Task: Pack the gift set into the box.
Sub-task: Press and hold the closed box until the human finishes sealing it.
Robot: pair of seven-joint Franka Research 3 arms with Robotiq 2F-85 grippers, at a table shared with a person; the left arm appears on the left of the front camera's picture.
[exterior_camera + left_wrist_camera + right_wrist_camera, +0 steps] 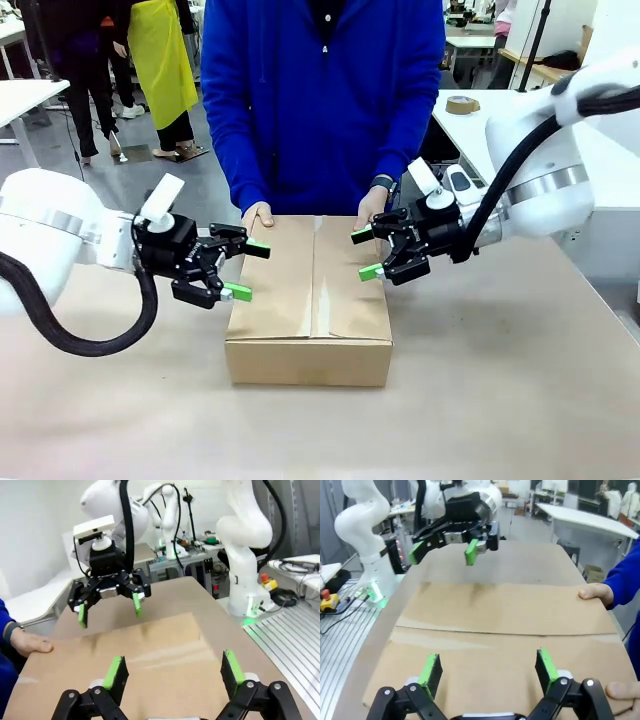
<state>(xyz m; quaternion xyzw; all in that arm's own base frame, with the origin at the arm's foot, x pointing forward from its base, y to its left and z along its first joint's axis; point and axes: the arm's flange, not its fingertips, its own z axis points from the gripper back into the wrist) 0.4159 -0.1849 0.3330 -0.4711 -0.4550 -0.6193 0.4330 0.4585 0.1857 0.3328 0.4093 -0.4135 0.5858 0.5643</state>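
The box (310, 290) lies in the middle of the table with its top flaps folded flat and a seam down the middle. A person's hands (258, 213) (372, 205) rest on its far edge. My left gripper (248, 270) hovers open at the box's left edge; in its wrist view the left gripper (174, 671) is over the cardboard (150, 650). My right gripper (366, 254) hovers open over the top's right part, and its wrist view shows the right gripper (488, 666) above the flaps (505, 610). The gift set is hidden.
The brown table (500, 380) has free room in front of the box and to both sides. A tape roll (462, 104) sits on a white table at the back right. The person in blue (320, 90) stands close behind the box.
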